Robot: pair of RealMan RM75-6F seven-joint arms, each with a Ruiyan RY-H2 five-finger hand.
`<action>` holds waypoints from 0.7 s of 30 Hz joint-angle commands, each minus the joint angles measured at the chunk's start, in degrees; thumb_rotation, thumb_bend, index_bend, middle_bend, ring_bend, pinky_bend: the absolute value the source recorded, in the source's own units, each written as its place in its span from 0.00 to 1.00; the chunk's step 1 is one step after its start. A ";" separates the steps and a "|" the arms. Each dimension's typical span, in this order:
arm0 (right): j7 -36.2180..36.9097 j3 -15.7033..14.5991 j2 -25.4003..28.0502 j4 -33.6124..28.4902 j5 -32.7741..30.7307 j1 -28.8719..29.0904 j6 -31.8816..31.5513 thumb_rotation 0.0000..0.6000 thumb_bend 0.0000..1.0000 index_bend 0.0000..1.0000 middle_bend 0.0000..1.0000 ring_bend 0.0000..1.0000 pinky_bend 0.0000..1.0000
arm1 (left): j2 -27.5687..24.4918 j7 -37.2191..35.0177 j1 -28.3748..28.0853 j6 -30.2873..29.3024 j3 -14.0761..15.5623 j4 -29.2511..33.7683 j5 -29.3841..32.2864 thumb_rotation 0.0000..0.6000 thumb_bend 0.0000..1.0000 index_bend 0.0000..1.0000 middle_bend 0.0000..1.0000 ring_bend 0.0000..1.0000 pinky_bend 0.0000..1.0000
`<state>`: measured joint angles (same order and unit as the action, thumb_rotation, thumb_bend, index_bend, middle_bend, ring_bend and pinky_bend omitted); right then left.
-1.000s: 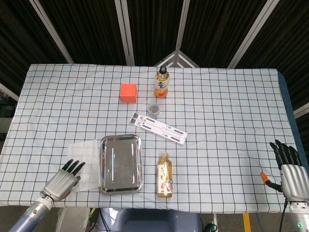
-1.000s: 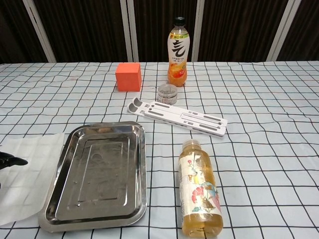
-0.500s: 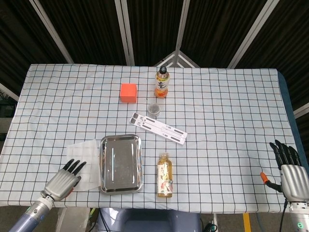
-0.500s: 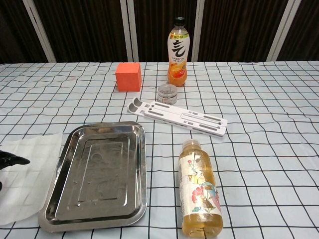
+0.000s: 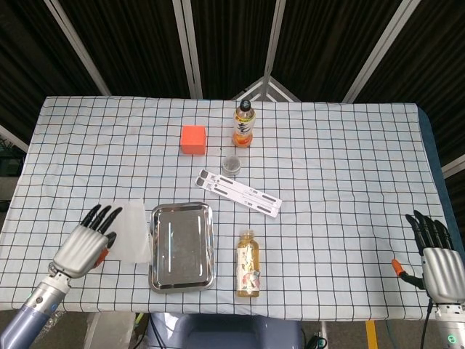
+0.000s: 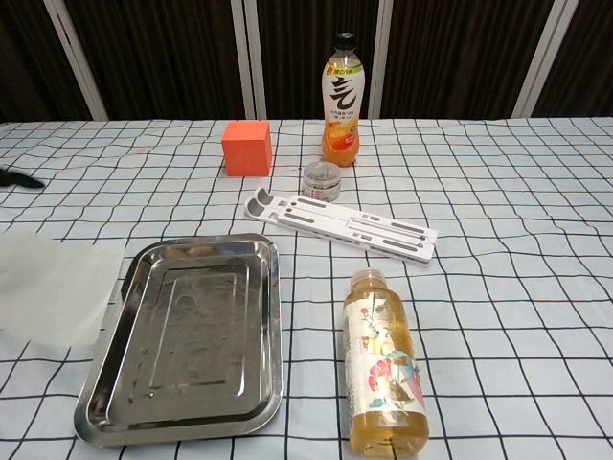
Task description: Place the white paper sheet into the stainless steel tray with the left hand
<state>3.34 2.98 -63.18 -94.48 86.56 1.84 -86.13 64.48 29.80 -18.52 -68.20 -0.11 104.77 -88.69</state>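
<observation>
While the left hand (image 5: 86,240) grips the sheet (image 5: 133,231) lifted just left of the tray (image 5: 182,245) — carry step — next comes moving right, over the tray, then release; the right hand (image 5: 439,260) rests spread, empty.

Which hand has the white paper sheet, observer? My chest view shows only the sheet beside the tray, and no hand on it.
Observer: The head view shows the left hand gripping the white paper sheet at its left edge, just left of the stainless steel tray.
Operator: And the other hand? It is nowhere in my view.
Observer: The right hand is at the table's front right corner, fingers apart, holding nothing.
</observation>
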 commanded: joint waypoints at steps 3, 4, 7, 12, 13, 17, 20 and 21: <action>-0.09 0.06 0.00 -0.05 -0.16 0.03 0.09 1.00 0.33 0.00 0.00 0.00 0.00 | -2.30 -0.87 -4.66 -1.12 -6.75 5.58 0.70 1.00 0.51 0.60 0.02 0.00 0.00; -0.08 0.08 0.00 -0.02 -0.22 0.04 0.12 1.00 0.32 0.00 0.00 0.00 0.00 | -2.14 -0.49 -5.56 -0.90 -7.66 6.70 0.68 1.00 0.51 0.60 0.02 0.00 0.00; 0.10 0.11 0.04 0.04 -0.31 0.05 0.16 1.00 0.32 0.00 0.00 0.00 0.00 | -0.47 0.88 -7.75 0.02 -8.96 9.11 -0.08 1.00 0.51 0.60 0.02 0.00 0.00; 0.48 0.12 0.14 0.11 -0.29 -0.01 0.07 1.00 0.32 0.00 0.00 0.00 0.00 | 4.25 4.19 -9.81 1.60 -7.96 10.93 -2.20 1.00 0.51 0.60 0.03 0.00 0.00; 0.54 0.11 0.16 0.12 -0.30 -0.01 0.10 1.00 0.32 0.00 0.00 0.00 0.00 | 5.46 4.85 -10.02 2.00 -7.26 11.11 -2.69 1.00 0.51 0.60 0.03 0.00 0.00; 0.60 0.09 0.20 0.12 -0.40 0.03 0.27 1.00 0.32 0.00 0.00 0.00 0.00 | 8.74 6.99 -9.84 3.07 -4.12 10.71 -4.33 1.00 0.51 0.60 0.03 0.00 0.00; 0.49 0.09 0.22 0.05 -0.47 0.05 0.37 1.00 0.33 0.00 0.00 0.00 0.00 | 10.53 8.33 -8.90 3.71 -1.01 9.57 -5.08 1.00 0.51 0.60 0.03 0.00 0.00; 0.50 0.11 0.23 0.04 -0.47 0.05 0.33 1.00 0.33 0.00 0.00 0.00 0.00 | 11.04 8.78 -8.44 3.85 0.15 8.92 -5.35 1.00 0.51 0.60 0.03 0.00 0.00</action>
<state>3.84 3.09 -62.95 -94.44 86.09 1.89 -85.79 74.29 37.49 -27.71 -64.94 -1.83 114.69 -93.28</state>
